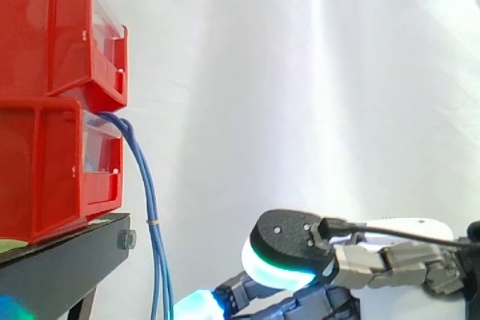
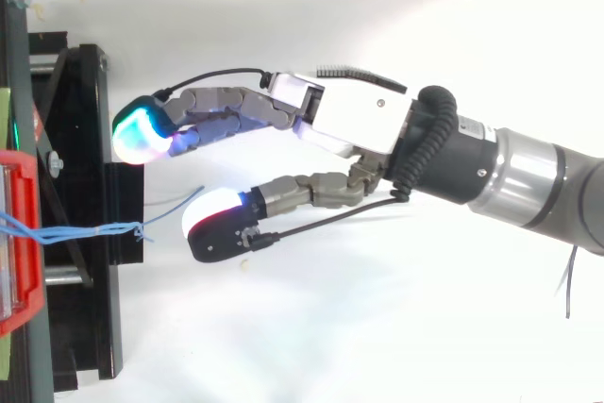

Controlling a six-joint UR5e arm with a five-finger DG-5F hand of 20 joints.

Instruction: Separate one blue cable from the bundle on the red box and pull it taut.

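Side view puts two stacked red bins [image 1: 45, 177] on the black stand [image 1: 60, 256] at left. In the top view the arm [image 2: 528, 172] comes in from the right. The hand [image 2: 349, 120] sits low, level with the stand's edge. Its fingers are nearly straight and spread away from the thumb [image 2: 215, 224], holding nothing.

The blue cables [image 1: 146, 192] leave the gap between the bins and hang down past the stand, so their long axis is close to vertical. They lie ahead of the fingertips [image 2: 142, 134], toward the bins, near but apart. From above, the bundle roughly lines up with the thumb's tip, not the opening between fingers and thumb. One thin strand [image 2: 175, 200] seems to stray toward that opening.

No cable looks separated yet. I judge the hand must advance toward the bins to pinch one.
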